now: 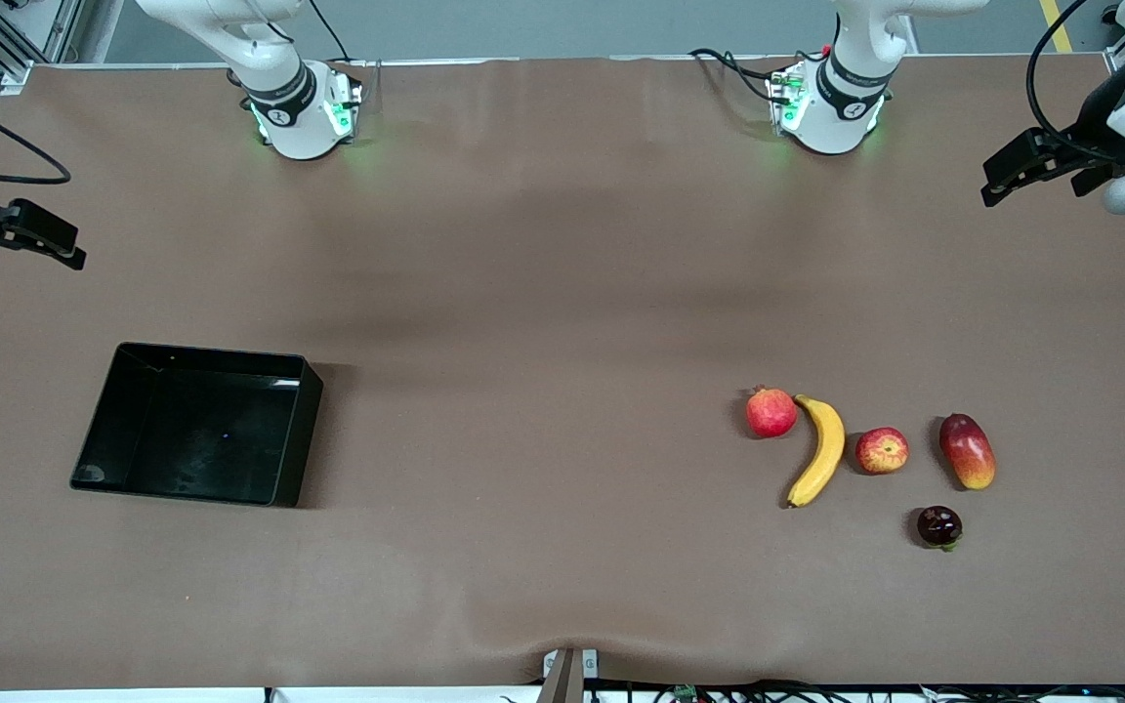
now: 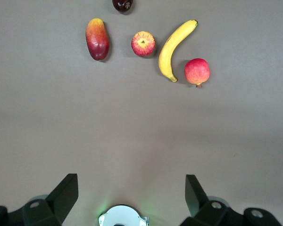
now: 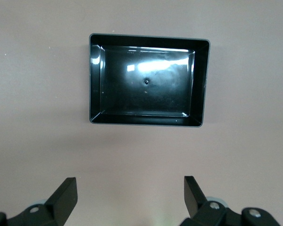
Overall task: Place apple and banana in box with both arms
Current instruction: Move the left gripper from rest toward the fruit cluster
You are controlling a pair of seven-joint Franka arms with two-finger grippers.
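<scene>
You are looking at a wide table (image 1: 543,293) covered in a smooth brown sheet, with a few soft ripples across its middle. Above the top edge of the table runs a strip of grey floor, and cables trail along the near edge.

Your black box (image 1: 113,430) sits toward the right arm's end of the table, open and with nothing in it; the right wrist view shows its glossy floor (image 3: 146,80) catching reflections of the lights.

All the fruit is grouped toward the left arm's end, well apart from the box. The banana (image 1: 819,451) lies between the pomegranate (image 1: 770,412) and the apple (image 1: 882,450), just beside each. The mango (image 1: 967,450) lies past the apple toward the left arm's end, and a small dark fruit (image 1: 939,525) sits nearer the front camera than both.

Your left gripper (image 1: 1012,174) hangs above the table's edge at its own end, fingers (image 2: 63,193) spread wide with nothing between them. Your right gripper (image 1: 40,239) hangs above the table edge at its end, fingers (image 3: 66,195) likewise spread and holding nothing. Both arms wait.
</scene>
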